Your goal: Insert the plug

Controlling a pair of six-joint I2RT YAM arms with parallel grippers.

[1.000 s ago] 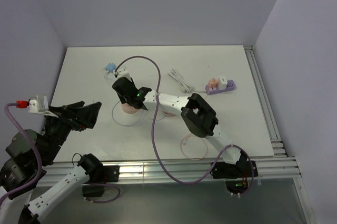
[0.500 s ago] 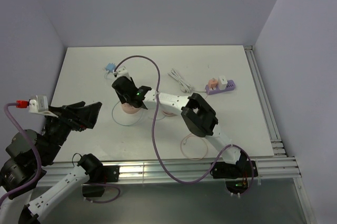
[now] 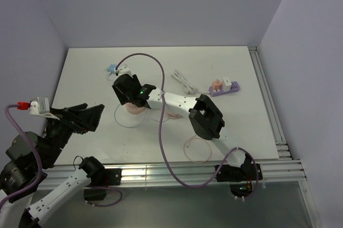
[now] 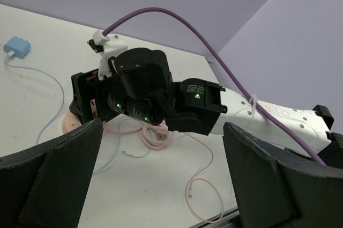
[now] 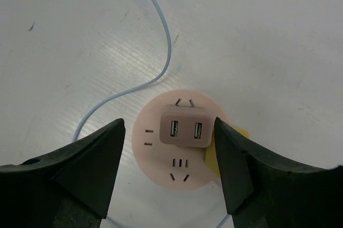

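The white surface (image 3: 80,78) carries all the things. The right arm (image 3: 177,101) lies stretched over it toward the left, with a purple cable (image 3: 159,131) looping over it. The left arm (image 3: 32,147) is raised at the near left corner.

The right pincer (image 5: 169,120) hangs over a round pink socket disc (image 5: 155,163). Its fingers are spread wide, one on each side of the disc, and hold nothing. The left pincer (image 4: 162,126) is also wide open, empty and well above the surface.

On the disc sits the plug, a pink USB adapter (image 5: 185,130), with its two USB ports facing up. It lies between the right fingers and they do not touch it. I cannot tell whether its pins are fully in.

A purple power strip (image 3: 225,89) lies far to the right, with a white cable bundle (image 3: 184,82) near it. A thin light blue cable (image 5: 163,40) curves past the disc. A small blue charger (image 3: 111,68) lies at the far left.
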